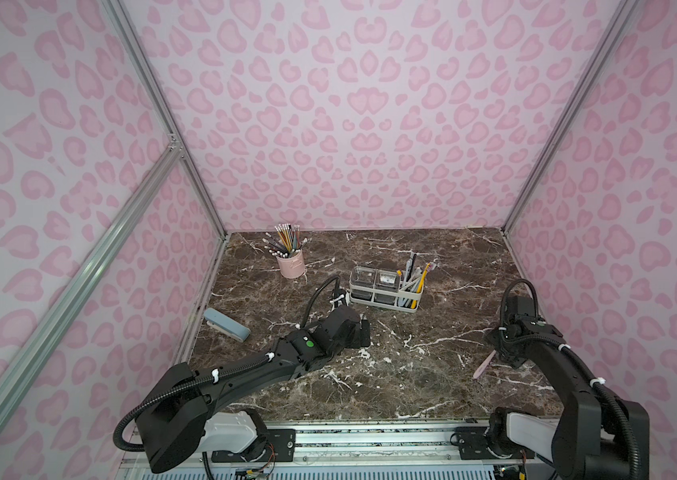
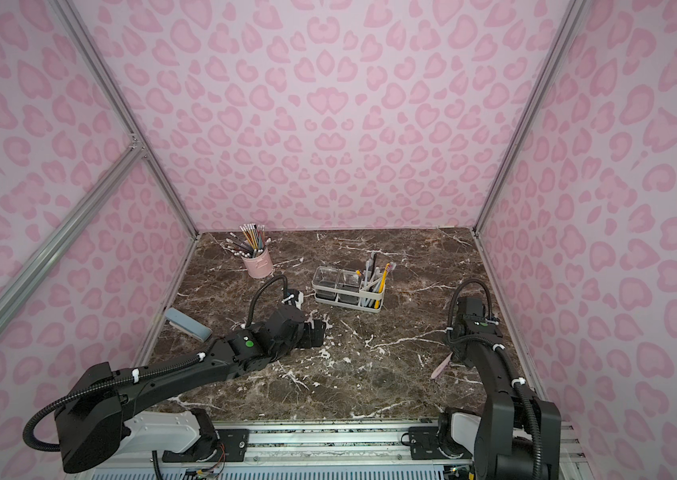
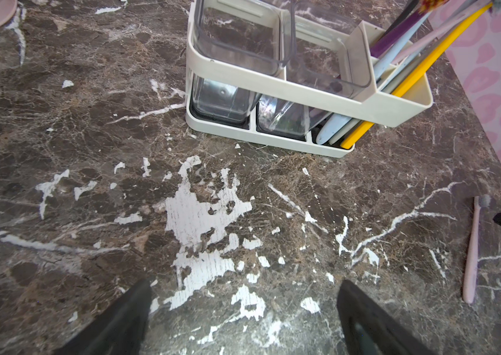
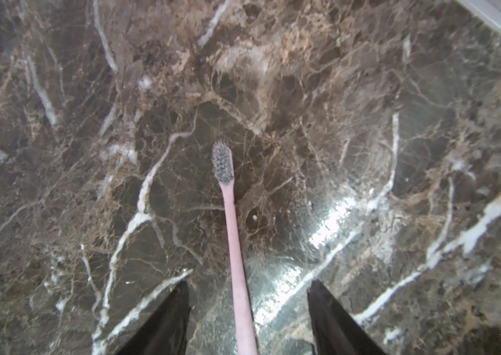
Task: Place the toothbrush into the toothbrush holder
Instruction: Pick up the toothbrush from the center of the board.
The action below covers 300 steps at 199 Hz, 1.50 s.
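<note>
Right wrist view: where is our toothbrush [image 4: 235, 239]?
— Flat on the marble [image 4: 366, 123], untouched between the parted fingers of our right gripper [image 4: 249, 282].
— Containers?
— In a top view, the toothbrush holder [image 1: 411, 297] carries clear boxes [image 1: 363, 276] and brushes [image 1: 415, 274]; the pink cup [image 1: 290, 264], pencils [image 1: 286, 239]. Our left gripper [image 3: 244, 282]: fingers apart.

The marble-look tabletop [image 4: 366, 153] shone glossy — the pink toothbrush [image 4: 235, 246] looked matt plastic, the toothbrush holder [image 3: 273, 82] smooth white plastic.
</note>
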### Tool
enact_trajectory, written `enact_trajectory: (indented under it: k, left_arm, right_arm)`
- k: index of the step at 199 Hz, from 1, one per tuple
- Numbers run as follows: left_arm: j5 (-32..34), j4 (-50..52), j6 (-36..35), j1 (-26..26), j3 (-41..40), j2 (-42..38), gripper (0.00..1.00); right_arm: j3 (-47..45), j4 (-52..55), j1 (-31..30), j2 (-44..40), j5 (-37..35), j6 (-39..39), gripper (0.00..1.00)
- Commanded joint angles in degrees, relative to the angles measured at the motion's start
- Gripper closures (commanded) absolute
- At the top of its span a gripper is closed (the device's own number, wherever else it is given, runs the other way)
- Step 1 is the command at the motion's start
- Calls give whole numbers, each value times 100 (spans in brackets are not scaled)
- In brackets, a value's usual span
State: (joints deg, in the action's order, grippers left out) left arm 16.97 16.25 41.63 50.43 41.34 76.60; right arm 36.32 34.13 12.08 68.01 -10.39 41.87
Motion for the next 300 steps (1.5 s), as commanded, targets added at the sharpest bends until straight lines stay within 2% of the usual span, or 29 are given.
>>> enact_trajectory:
  k: [1, 94, 149, 158, 203, 233, 259, 300]
  left_arm:
    - [39, -152, -22, -6, 34, 88, 4]
    - [-3, -342, -41, 9, -140, 83, 4]
    - [39, -369, -49, 5, -179, 74, 5]
    - [54, -364, -58, 1, -180, 83, 4]
    - [101, -350, -60, 7, -162, 144, 5]
    - [103, -341, -49, 9, -136, 198, 5]
    - [167, -322, -41, 4, -145, 192, 5]
    - [210, -307, -27, 2, -161, 163, 5]
  right_arm:
    - [87, -32, 80, 113, 58, -100, 36]
    - [121, -360, 120, 500, 64, -274, 57]
    - [88, -651, 118, 819, -86, -299, 64]
    - [84, -693, 120, 894, -107, -323, 69]
    - [51, -940, 124, 1140, -170, -397, 77]
    - [78, -1046, 131, 1284, -157, -391, 77]
    - [-3, -1324, 124, 1223, 125, -389, 73]
    - [60, -1479, 106, 1451, 291, -397, 75]
